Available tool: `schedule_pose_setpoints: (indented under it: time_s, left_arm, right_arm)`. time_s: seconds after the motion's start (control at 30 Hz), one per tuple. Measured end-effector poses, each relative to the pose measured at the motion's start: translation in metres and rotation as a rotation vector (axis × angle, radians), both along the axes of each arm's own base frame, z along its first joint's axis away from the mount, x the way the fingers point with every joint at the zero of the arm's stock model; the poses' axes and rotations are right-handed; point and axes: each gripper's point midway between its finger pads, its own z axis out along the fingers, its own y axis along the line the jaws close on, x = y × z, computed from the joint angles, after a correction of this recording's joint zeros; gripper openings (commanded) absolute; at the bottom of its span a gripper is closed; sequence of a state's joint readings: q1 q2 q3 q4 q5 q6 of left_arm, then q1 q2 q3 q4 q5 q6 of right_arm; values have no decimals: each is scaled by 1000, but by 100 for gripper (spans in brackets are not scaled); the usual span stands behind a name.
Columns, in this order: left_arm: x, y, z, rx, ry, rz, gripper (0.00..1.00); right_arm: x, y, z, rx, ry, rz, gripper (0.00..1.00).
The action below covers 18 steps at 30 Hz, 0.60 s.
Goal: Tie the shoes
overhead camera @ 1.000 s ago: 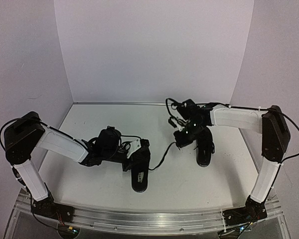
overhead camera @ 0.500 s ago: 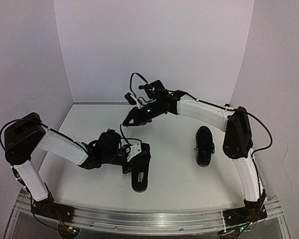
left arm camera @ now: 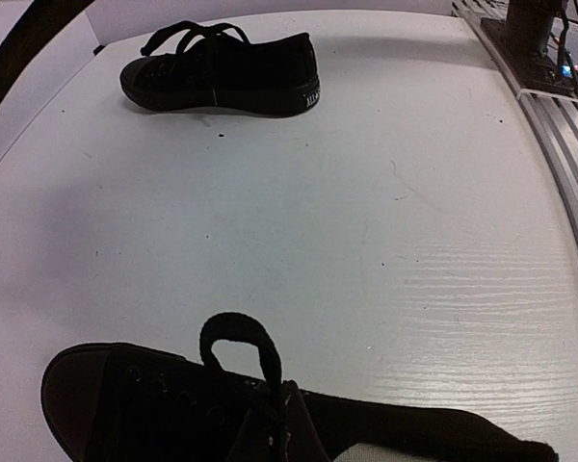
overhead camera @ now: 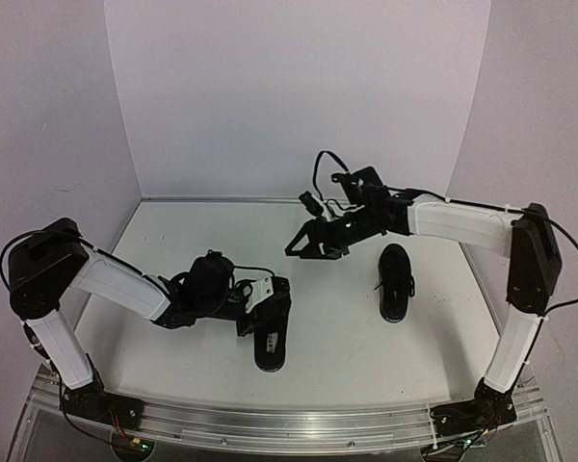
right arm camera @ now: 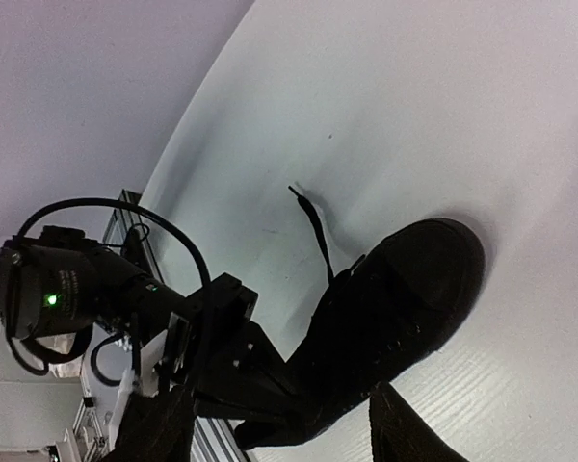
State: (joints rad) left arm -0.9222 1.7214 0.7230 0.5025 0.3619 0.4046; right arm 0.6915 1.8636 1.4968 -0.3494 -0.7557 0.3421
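Two black shoes lie on the table. The nearer shoe [overhead camera: 272, 332] [left arm camera: 164, 414] [right arm camera: 395, 298] lies left of centre, and my left gripper [overhead camera: 257, 300] [left arm camera: 287, 428] is shut on its lace [left arm camera: 243, 339], which stands up as a small loop. One loose lace end [right arm camera: 311, 219] trails flat on the table beside the toe. The other shoe [overhead camera: 395, 281] [left arm camera: 222, 69] lies to the right, untouched. My right gripper [overhead camera: 304, 243] [right arm camera: 279, 445] hangs open above the table between the two shoes, holding nothing.
White walls [overhead camera: 299, 96] close the table at the back and on both sides. An aluminium rail [overhead camera: 289, 423] [left arm camera: 559, 125] runs along the near edge, carrying the arm bases. The left arm's wrist and cable [right arm camera: 87, 289] sit just left of the nearer shoe.
My right gripper, shut a second ago, swung left and back, then came back toward the centre and opened. The left gripper and both shoes have stayed put.
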Motion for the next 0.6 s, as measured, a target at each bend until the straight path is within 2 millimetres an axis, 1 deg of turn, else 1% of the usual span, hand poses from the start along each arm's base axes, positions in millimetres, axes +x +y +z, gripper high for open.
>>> schedule_pose_setpoints:
  time_s: [0.07,0.13,0.17,0.27,0.33,0.4,0.5,0.6]
  left_arm:
    - [1,0,1,-3,-3,2,0]
    - [1,0,1,-4,-5,4,0]
    - [1,0,1,-3,-5,5,0]
    - [2,0,1,-2,-6,7,0]
    - [2,0,1,-2,-6,7,0]
    - [2,0,1,-2,-6,7,0]
    - [2,0,1,-2,-6,7,0]
    - [2,0,1,-2,-6,7,0]
  right_arm:
    - [-6,-11,5,43,15,-30,53]
    - [-19,-14,-2,72,60,-43,53]
    - [-25,-14,-11,73,87,-44,53]
    - [-49,-14,-46,33,189,-48,51]
    - [-58,-12,-57,19,224,-47,49]
    - [-63,-7,-59,22,237,-41,46]
    - [-64,1,-57,44,229,-32,39]
    - [-65,7,-62,45,236,-28,34]
